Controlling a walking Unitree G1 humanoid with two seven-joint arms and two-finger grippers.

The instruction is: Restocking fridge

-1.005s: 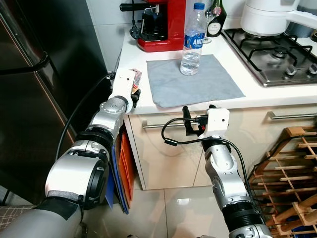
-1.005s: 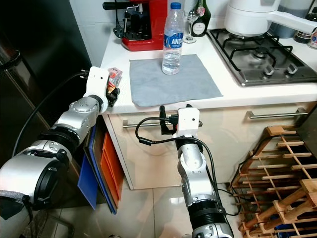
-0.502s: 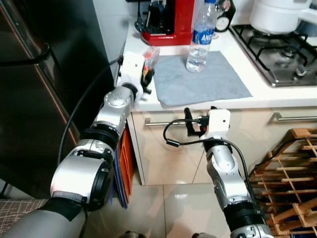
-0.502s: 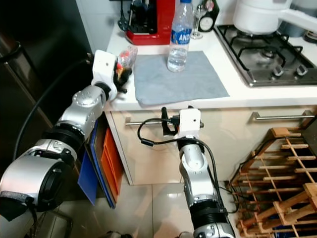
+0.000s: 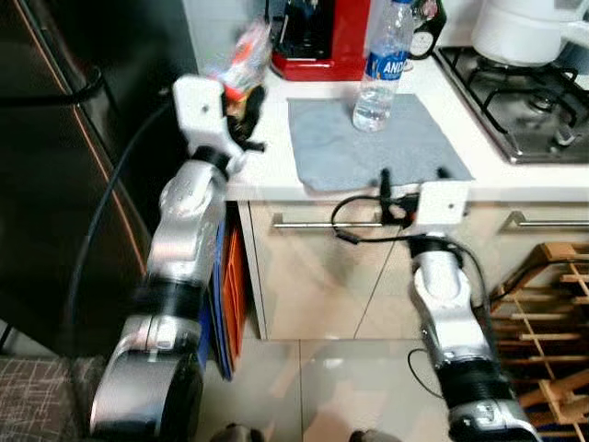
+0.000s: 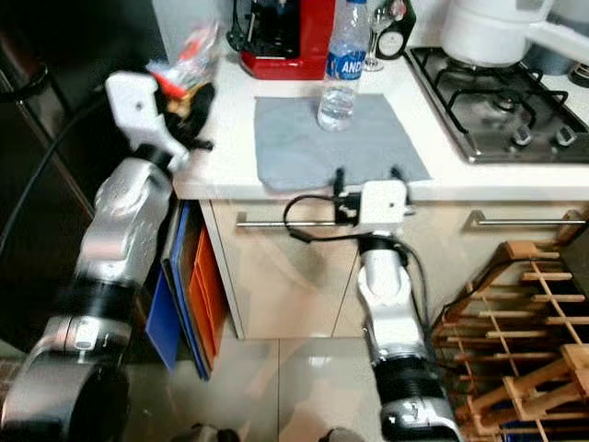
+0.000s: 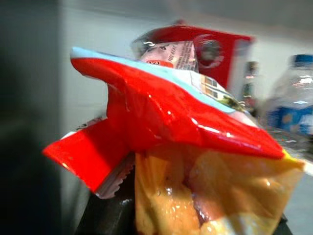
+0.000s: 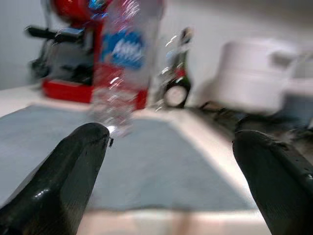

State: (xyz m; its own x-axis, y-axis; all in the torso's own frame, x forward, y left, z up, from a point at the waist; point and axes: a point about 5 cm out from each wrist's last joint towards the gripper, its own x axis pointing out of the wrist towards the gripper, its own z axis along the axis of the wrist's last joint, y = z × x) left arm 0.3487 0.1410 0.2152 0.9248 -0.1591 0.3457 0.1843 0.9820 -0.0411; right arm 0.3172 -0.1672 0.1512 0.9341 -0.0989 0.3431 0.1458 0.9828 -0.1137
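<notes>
Left gripper (image 5: pixel 241 109): clamped on a snack bag (image 7: pixel 176 127), lifted over the worktop's (image 5: pixel 267 166) left edge, likely bound for the fridge (image 5: pixel 64 166)
Right gripper (image 8: pixel 176 161): fingers wide apart at the front edge; aimed at the bottle (image 5: pixel 379 66) on the cloth (image 5: pixel 368 147)

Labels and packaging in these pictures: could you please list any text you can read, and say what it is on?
"AND": the letters legible on the blue label of the water bottle; the rest curves out of sight.
Snack packet held in the left gripper: small print, too blurred to read.
Dark bottle: label unreadable.
</notes>
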